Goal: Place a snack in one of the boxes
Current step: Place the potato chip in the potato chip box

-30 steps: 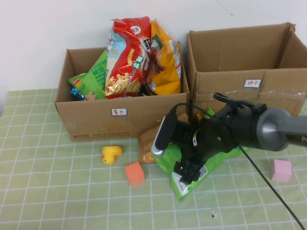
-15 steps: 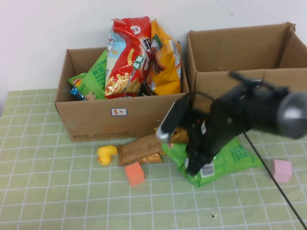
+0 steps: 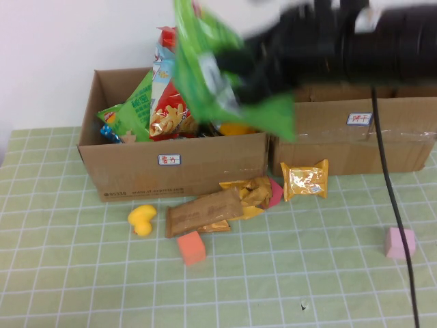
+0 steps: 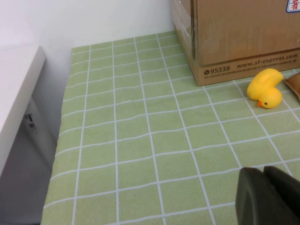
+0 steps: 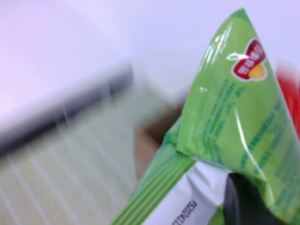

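My right gripper [image 3: 256, 75] is shut on a green snack bag [image 3: 212, 75] and holds it high, above the left cardboard box [image 3: 171, 171]. The bag fills the right wrist view [image 5: 225, 126], with one dark finger [image 5: 243, 201] pressed on it. The left box is packed with snack bags, red [image 3: 171, 109], green [image 3: 133, 109] and a bit of yellow. The right cardboard box [image 3: 355, 137] stands beside it. My left gripper [image 4: 269, 194] is shut and empty, held well above the height of the green checked cloth, off to the left of the left box.
On the cloth in front of the boxes lie a brown snack packet [image 3: 201, 212], a yellow packet [image 3: 305, 180], a yellow rubber duck [image 3: 141, 219], an orange cube [image 3: 191, 247] and a pink cube [image 3: 399, 242]. The right arm's cable [image 3: 389, 178] hangs down.
My right gripper has lifted the green bag off the cloth and swung it up and left, to above the left box. The brown packet and duck shifted slightly; the yellow packet is uncovered.
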Robot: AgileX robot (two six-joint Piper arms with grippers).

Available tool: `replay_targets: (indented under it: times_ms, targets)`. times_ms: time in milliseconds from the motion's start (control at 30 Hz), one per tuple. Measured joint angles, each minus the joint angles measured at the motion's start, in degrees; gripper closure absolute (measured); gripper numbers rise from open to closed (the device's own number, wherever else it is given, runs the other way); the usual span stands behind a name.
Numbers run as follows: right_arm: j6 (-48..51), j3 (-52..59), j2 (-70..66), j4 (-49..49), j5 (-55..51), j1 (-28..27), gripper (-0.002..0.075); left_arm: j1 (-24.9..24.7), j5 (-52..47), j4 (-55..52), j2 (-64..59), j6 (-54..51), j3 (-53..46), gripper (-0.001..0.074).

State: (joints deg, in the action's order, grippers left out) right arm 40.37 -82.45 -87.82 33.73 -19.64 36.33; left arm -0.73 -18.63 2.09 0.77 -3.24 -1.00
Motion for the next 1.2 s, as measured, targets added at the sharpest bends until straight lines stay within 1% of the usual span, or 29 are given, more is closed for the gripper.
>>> replay_targets:
  times_ms: [167, 300, 400, 500, 600, 767, 900, 967, 1200]
  targets:
    - [17.4, -8.9, -5.0, 24.2, 1.2, 0.0, 0.0592, 0.0, 0.0, 0.0, 0.0, 0.0, 0.0, 0.0737]
    - [29.7, -18.4, -12.5, 40.3, -2.1, 0.0, 0.0613, 0.0, 0.0, 0.0, 0.0, 0.0, 0.0, 0.0737]
    - [34.8, -25.5, -19.8, 49.7, -5.3, 0.0, 0.0613, 0.0, 0.0, 0.0, 0.0, 0.0, 0.0, 0.0737]
    - [37.1, -32.4, -26.6, 57.2, -6.6, 0.0, 0.0613, 0.0, 0.0, 0.0, 0.0, 0.0, 0.0, 0.0737]
    - [37.8, -37.6, -32.9, 61.5, -6.6, 0.0, 0.0613, 0.0, 0.0, 0.0, 0.0, 0.1, 0.0, 0.0737]
    - [38.2, -42.9, -41.9, 63.1, -2.7, 0.0, 0.0613, 0.0, 0.0, 0.0, 0.0, 0.1, 0.0, 0.0737]
    - [38.3, -43.3, -46.9, 63.7, 4.7, 0.0, 0.0615, 0.0, 0.0, 0.0, 0.0, 0.1, 0.0, 0.0737]
    - [38.3, -43.3, -49.0, 64.1, 6.9, -0.1, 0.0616, 0.0, 0.0, 0.0, 0.0, 0.1, 0.0, 0.0737]
    - [34.0, -44.3, -51.7, 65.1, 7.1, -1.0, 0.0625, 0.0, 0.0, 0.0, 0.0, 0.1, 0.0, 0.0737]
